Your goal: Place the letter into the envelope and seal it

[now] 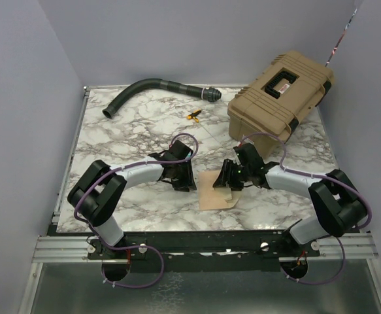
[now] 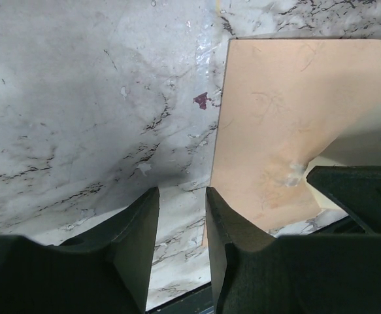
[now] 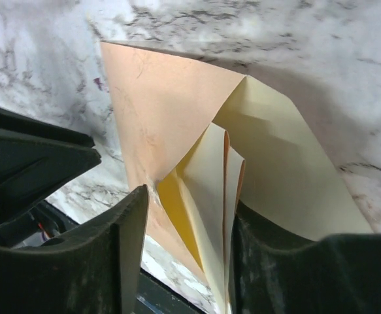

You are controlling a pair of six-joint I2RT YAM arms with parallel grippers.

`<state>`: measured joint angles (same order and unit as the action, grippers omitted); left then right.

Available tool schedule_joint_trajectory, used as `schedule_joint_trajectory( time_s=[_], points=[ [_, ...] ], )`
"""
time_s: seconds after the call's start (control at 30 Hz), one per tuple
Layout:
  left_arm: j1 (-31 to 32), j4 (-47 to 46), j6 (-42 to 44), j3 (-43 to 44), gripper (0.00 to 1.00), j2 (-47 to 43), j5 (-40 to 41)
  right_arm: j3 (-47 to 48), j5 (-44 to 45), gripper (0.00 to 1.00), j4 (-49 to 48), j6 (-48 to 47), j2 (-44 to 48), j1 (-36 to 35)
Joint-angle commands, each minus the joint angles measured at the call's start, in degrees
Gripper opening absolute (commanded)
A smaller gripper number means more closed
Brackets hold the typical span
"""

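The envelope [image 2: 275,111] is laid just right of the empty, slightly open left fingers [image 2: 138,242]; cream paper [image 3: 206,190] is seen loose between half-open right fingers [image 3: 121,255].

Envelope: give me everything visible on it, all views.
The envelope is small, peach-tan paper, paler cream inside, faintly creased. It lies on the marble table near the front edge, between both grippers. Its triangular flap stands open and raised; the mouth gapes, with cream layers between the fingers of the right gripper. The left gripper sits at its left edge; contact unclear.
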<state>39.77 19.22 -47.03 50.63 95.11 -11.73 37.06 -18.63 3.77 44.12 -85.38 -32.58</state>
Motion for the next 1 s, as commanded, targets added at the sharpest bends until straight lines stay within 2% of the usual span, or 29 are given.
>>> schedule_joint_trajectory(
  time_s=[0.0, 0.13, 0.47, 0.67, 0.83, 0.97],
  points=[
    [1.0, 4.9, 2.5, -4.2, 0.37, 5.5, 6.1, 2.7, 5.6, 0.55, 9.1, -1.1, 1.1, -0.1],
    [1.0, 3.5, 2.2, -4.3, 0.37, 4.0, 4.7, 4.0, 6.4, 0.66, 11.5, -0.9, 1.0, -0.2],
    [1.0, -4.2, 0.8, -4.9, 0.37, -5.5, 2.5, 8.3, 7.7, 0.73, 18.6, -2.4, 0.9, -0.1],
    [1.0, -6.4, -0.4, -6.4, 0.38, -7.2, 2.6, 11.5, 11.1, 0.8, 25.4, -3.6, 2.2, -0.3],
    [1.0, -8.2, -1.4, -7.4, 0.38, -7.2, 1.5, 12.1, 12.1, 0.81, 28.1, -3.5, 2.3, -0.2],
    [1.0, -9.4, -1.7, -7.6, 0.38, -6.9, 0.4, 11.5, 13.7, 0.74, 29.0, -2.2, 0.9, -0.2]
  ],
)
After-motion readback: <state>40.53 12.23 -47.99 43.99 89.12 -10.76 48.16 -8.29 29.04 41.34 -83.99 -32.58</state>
